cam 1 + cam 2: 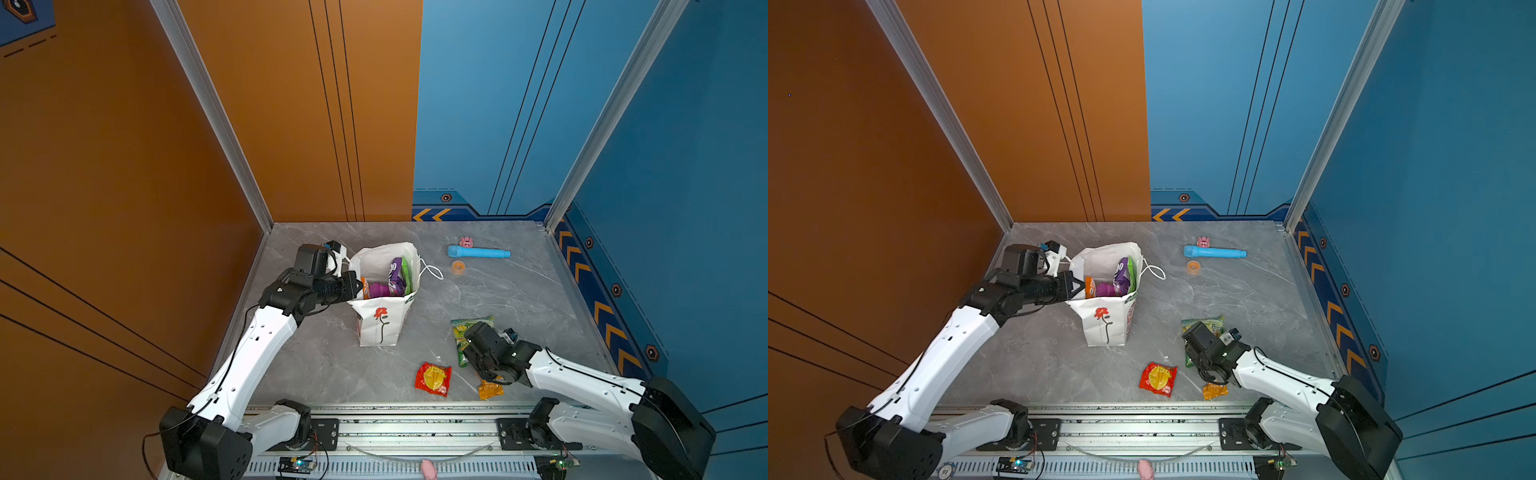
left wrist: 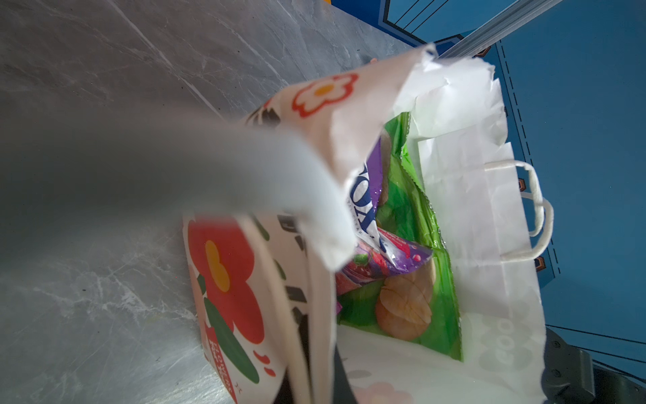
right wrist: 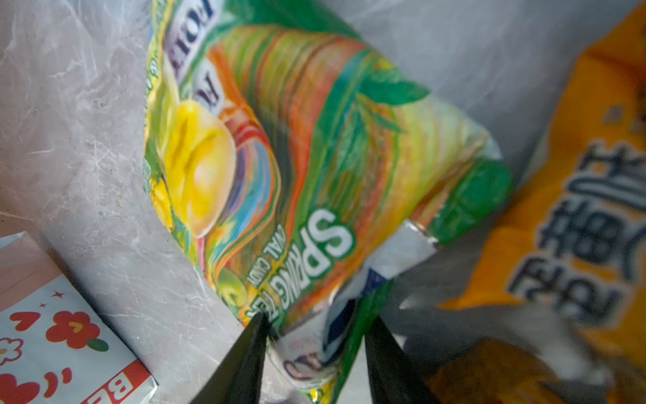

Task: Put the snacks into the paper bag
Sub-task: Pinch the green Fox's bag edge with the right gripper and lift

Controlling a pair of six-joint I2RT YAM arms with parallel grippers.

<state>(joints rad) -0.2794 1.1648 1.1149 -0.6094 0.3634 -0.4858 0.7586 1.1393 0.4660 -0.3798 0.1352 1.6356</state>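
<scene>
Left side: left gripper (image 1: 357, 286) clenched on the near-left rim of the paper bag (image 1: 380, 328), with the paper wall pinched between its jaws in the left wrist view. The bag stands upright on the counter (image 1: 324, 361), left of centre, mouth open, one cord handle (image 1: 432, 272) hanging over its right side.

Inside the bag, left to right:
- orange packet (image 1: 365, 287), 1, against the left wall
- purple packets (image 1: 379, 289), low in the middle, with a taller one upright beside it; looks like 2, not certain
- large green chips bag (image 1: 407, 272), 1, against the right wall

Snacks out on the counter, 3 in all, front right and well apart from the bag:
- red packet (image 1: 433, 378), 1, lying flat
- green candy bag (image 1: 467, 330), 1, partly under the right arm
- orange-yellow wrapper (image 1: 490, 390), 1, nearest the front rail, just beside the candy bag

Right gripper (image 3: 318, 316): jaws stand either side of the candy bag's end, packet between them. Cannot tell whether they pinch it.

Back right, not snacks: pink toy (image 1: 466, 242), 1; blue cylinder (image 1: 478, 252), 1, lying on its side just in front of it; small orange ring (image 1: 458, 267), 1, near both.
</scene>
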